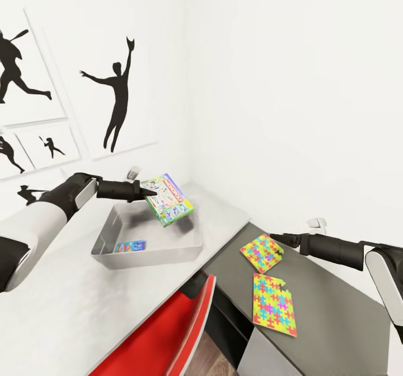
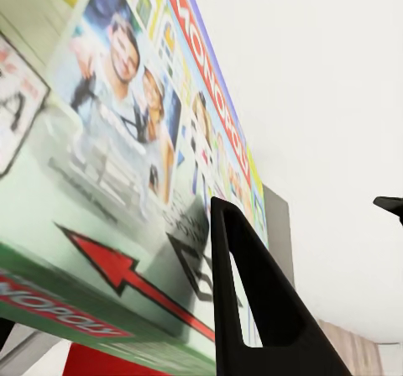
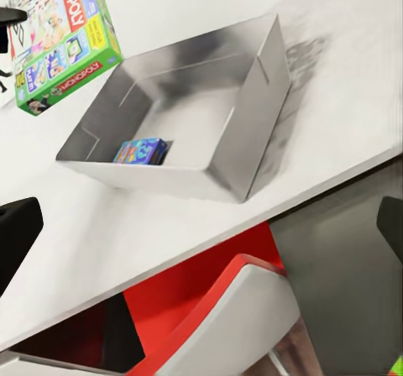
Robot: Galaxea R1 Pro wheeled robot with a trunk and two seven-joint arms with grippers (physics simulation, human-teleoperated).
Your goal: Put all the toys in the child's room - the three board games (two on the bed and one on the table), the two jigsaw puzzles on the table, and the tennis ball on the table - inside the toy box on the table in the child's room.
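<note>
The left gripper [image 1: 146,192] is holding the Monopoly board game [image 1: 168,199] by one edge, its fingers closed on the box, which is hanging tilted in the air above the far rim of the toy box [image 1: 106,231]. In the left wrist view one dark finger [image 2: 260,309] is lying flat against the printed lid of the board game [image 2: 126,166]. The right wrist view is showing the same box [image 3: 63,40] poised over the far corner of the toy box [image 3: 243,116], clear of its walls. The toy box is sitting on the white table [image 1: 67,303] near the edge where that table is meeting the grey table [image 1: 336,320], and a small blue box [image 1: 130,246] is already lying on its floor against the near wall. Judged from its look, the board game is a stiff, light cardboard carton with a glossy face; an edge pinch is likely to let it swing or slip, so a grip nearer the middle of a long side would be steadier. The right gripper [image 1: 278,238] is hovering with its fingers parted and nothing between them, just beside the far corner of the upper jigsaw puzzle [image 1: 262,252]; the second jigsaw puzzle [image 1: 273,304] is lying nearer the front edge of the grey table. Both are thin flat boards, hard to lift except by an overhanging edge. A red chair [image 1: 168,337] is standing below.
</note>
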